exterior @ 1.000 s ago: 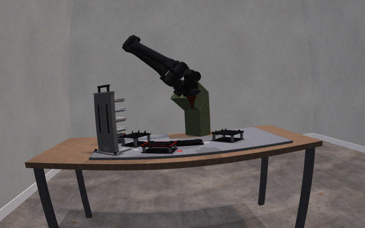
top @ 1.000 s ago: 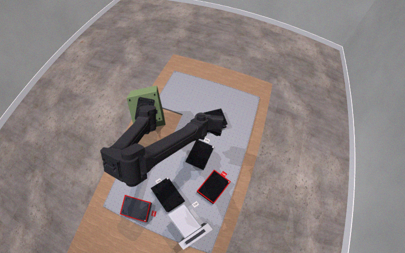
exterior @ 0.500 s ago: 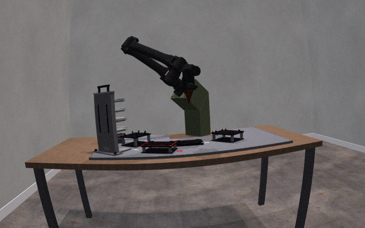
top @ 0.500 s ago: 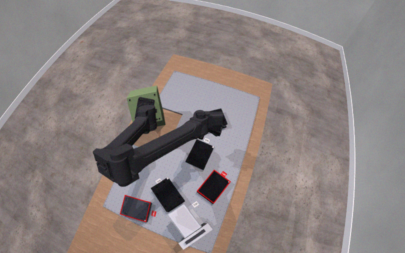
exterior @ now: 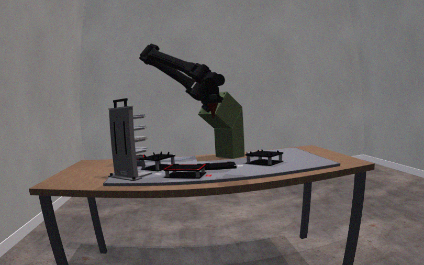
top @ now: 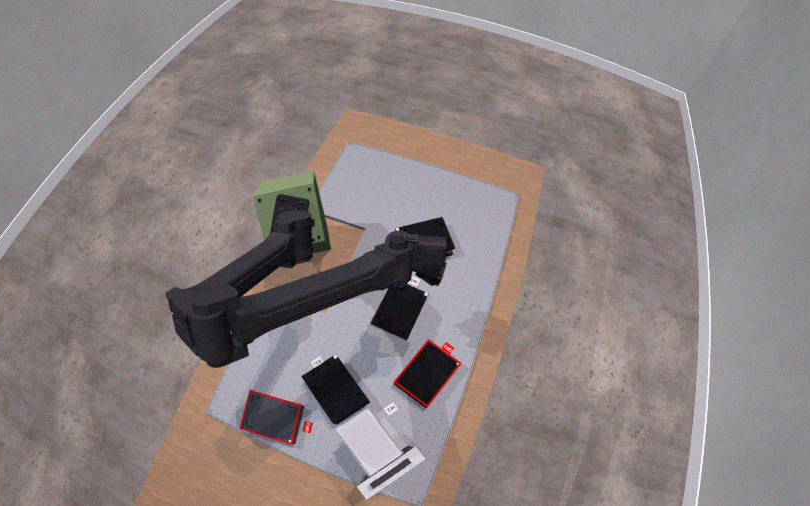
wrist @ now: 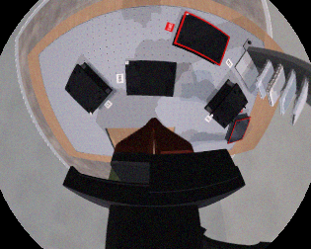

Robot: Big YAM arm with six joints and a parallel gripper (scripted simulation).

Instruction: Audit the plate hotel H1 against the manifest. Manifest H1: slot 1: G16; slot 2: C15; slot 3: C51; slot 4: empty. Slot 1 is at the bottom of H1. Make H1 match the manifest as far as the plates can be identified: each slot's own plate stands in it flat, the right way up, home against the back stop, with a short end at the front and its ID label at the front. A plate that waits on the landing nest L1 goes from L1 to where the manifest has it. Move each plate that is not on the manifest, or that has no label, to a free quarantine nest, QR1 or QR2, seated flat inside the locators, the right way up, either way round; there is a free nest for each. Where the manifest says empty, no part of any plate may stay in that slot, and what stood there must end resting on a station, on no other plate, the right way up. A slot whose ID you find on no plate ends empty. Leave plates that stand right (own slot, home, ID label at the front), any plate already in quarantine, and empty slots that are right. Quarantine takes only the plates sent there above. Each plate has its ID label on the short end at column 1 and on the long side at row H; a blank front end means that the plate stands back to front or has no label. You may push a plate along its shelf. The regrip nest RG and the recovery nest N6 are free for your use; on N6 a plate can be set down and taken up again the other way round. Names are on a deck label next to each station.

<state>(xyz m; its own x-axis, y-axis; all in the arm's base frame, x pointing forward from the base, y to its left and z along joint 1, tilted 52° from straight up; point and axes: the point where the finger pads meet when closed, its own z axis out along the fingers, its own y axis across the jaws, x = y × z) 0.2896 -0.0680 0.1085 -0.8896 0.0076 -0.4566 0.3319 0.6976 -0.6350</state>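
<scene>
My gripper [exterior: 212,111] [wrist: 153,122] is shut with nothing between its reddish fingers. It hangs high above the grey deck mat [top: 458,207]. The plate hotel H1 [top: 370,443] [exterior: 121,141] [wrist: 279,80] stands at the other end of the deck, its four shelves pointing towards the arm. I cannot tell from here which slots hold plates, and no labels can be read. Two red-edged quarantine nests show, one [top: 427,372] [exterior: 185,167] [wrist: 201,38] black inside, and one [top: 271,416] [wrist: 238,128] greyer inside.
A raised black nest [top: 334,388] [exterior: 159,157] [wrist: 226,104] stands close to the hotel. A low black station [top: 399,311] [exterior: 220,164] [wrist: 150,77] lies mid-deck. The green arm pedestal [top: 292,207] [exterior: 228,131] stands at the deck's back edge. The wooden table [top: 219,465] borders the mat.
</scene>
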